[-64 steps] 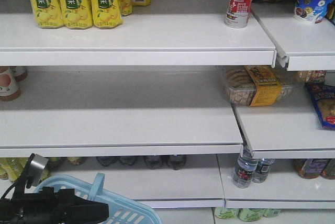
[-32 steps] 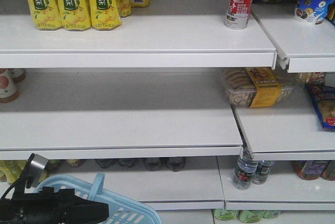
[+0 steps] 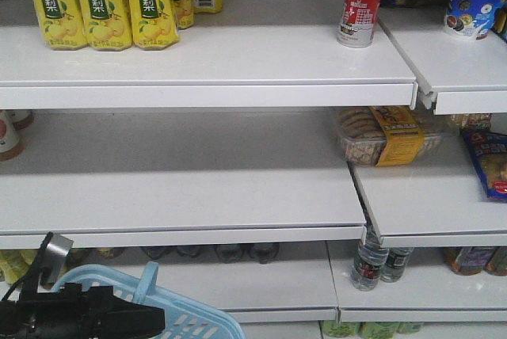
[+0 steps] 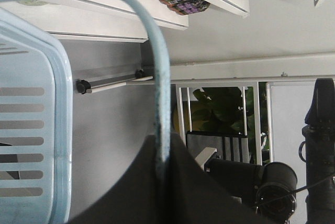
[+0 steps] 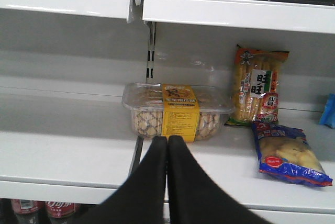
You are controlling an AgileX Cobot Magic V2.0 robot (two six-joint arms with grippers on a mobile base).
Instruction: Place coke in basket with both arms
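The right claw is seen clenched at the bottom centre of the right wrist view. Its two black fingers are pressed together and nothing is held between them. Just above its tips, a clear biscuit tray with a yellow band is set on the middle shelf. To the right of the tray, a tall cracker pack is leaned against the back wall. A blue snack bag is laid flat in front of the pack.

The left claw is found at the bottom centre of the left wrist view, grasping the flat handle of the light blue basket. The basket's slotted side fills the left of that frame.

In the front view the basket is seen at the lower left corner. The black left arm is laid across it, and a silver-grey cylinder is raised above the arm.

The coke is stood upright at the upper right of the front view. It is placed on the top shelf near that shelf's right end, well apart from the basket. Yellow drink cartons are lined up at the upper left on the same shelf. Small water bottles are stood on the shelf below the middle one, at the lower right.
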